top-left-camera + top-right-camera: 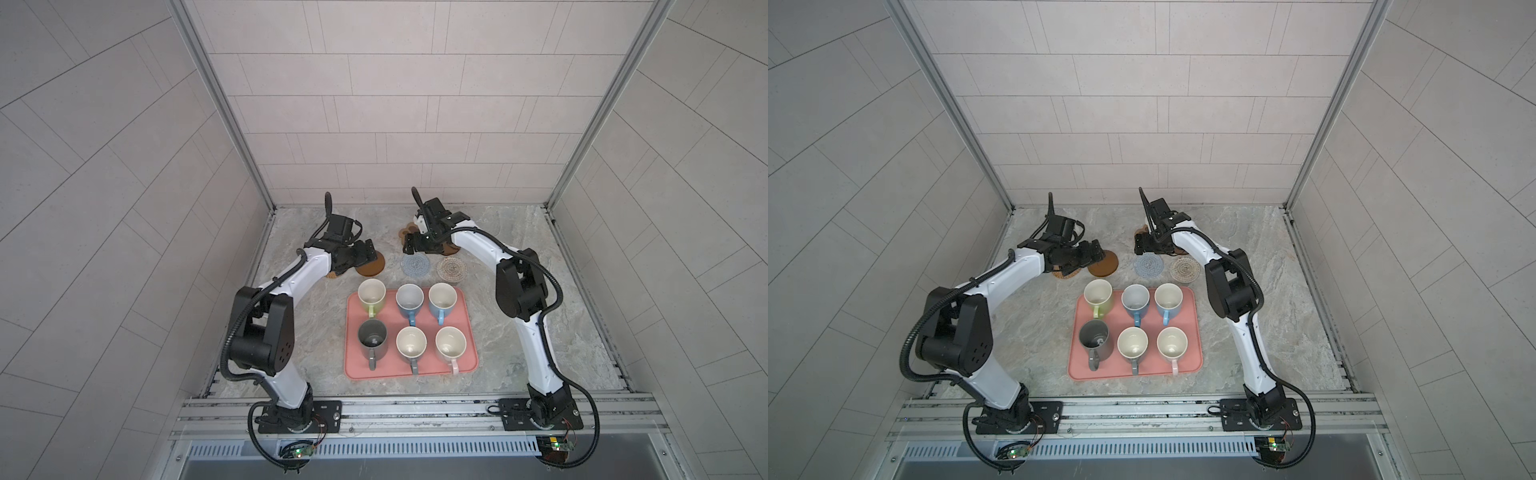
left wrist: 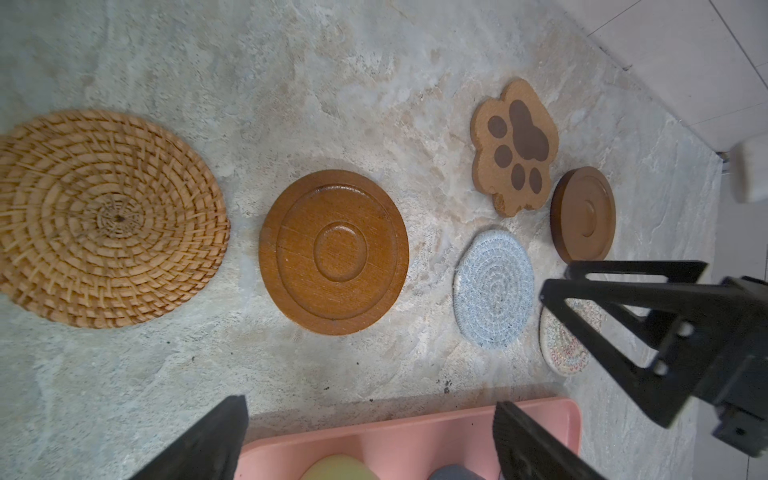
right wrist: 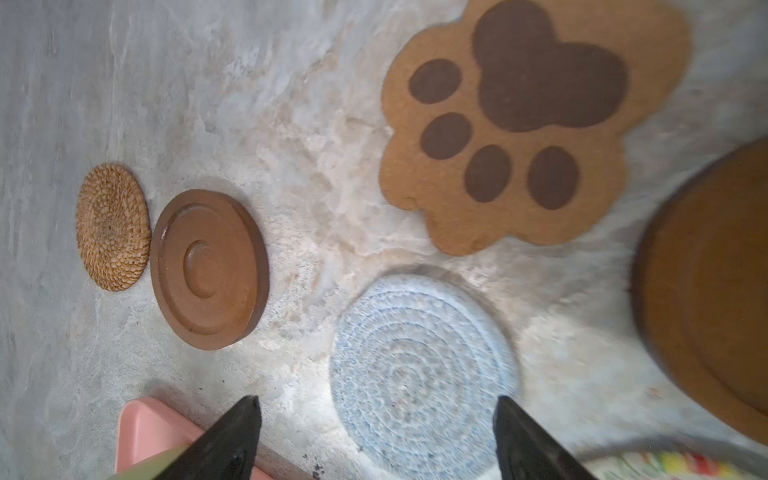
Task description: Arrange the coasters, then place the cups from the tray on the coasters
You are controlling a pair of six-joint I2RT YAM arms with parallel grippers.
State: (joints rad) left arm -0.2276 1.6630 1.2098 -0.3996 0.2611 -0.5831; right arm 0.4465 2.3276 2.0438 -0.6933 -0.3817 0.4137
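Both pincers stood open and empty: left gripper (image 2: 368, 402) over the wooden disc (image 2: 333, 252), right gripper (image 3: 378, 399) by the blue-grey coaster (image 3: 422, 374). The coasters (image 1: 450, 269) lay just beyond the far edge of the tray (image 1: 462, 322), which held six cups (image 1: 372, 291). Open tabletop (image 1: 540, 291) lay right.

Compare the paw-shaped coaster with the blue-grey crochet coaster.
The paw-shaped coaster has a lobed outline; the blue-grey crochet coaster is round. The paw-shaped coaster is tan with dark brown pad marks; the crochet one is pale coiled yarn. The paw-shaped coaster lies farther from the tray than the crochet one. Both lie flat on the table, nothing on them.
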